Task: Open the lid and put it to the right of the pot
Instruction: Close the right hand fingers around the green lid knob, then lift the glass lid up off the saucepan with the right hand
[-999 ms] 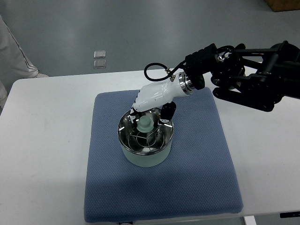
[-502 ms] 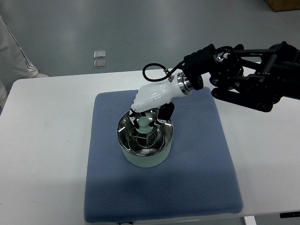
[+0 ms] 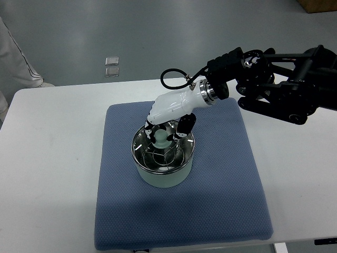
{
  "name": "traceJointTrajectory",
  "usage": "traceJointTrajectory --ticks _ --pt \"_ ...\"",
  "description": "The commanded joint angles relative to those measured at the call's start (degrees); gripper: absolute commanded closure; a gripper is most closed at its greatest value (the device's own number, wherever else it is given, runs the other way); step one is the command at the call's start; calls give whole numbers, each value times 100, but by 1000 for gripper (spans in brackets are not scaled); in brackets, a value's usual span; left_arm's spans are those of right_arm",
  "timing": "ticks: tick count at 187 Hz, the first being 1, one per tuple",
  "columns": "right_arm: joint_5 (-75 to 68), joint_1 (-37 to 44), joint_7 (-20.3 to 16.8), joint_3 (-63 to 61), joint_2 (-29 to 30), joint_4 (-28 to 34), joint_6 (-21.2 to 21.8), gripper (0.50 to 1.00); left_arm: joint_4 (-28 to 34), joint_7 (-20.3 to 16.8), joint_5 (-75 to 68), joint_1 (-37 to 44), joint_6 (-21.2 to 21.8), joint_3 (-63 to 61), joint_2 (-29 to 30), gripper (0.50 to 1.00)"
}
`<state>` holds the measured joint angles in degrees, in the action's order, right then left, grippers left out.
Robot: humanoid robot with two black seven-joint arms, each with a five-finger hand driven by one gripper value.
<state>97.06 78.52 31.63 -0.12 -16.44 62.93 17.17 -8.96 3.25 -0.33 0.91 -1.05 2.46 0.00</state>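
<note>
Resting on blue mat (image 3: pixel 226 184), white table (image 3: pixel 52 174) — pot (image 3: pixel 162 158), grey floor (image 3: pixel 158 37)

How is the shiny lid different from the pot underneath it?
The reflective glass-and-metal lid is mirror-bright, while the pale green round pot is matte. The lid is a shallow disc with a pale knob on top; the pot is a deeper cylinder. The robot's white right hand reaches over the lid's knob; nothing touches the pot's wall. Both are round, and the pot sits on the blue cloth mat.
</note>
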Motion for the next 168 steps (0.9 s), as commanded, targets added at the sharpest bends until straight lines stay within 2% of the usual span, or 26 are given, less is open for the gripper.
traceJointTrajectory --ticks 1,123,168 --pt "-12 -4 1 -14 -17 0 -3 1000 0 0 7 6 -1 0 0 500" --pt "-38 -4 10 -313 -96 -9 -3 1000 0 0 -2 -3 -1 0 0 500" --pt "-100 -4 -8 -524 -350 -70 -3 1000 0 -8 -2 -3 -1 0 0 500"
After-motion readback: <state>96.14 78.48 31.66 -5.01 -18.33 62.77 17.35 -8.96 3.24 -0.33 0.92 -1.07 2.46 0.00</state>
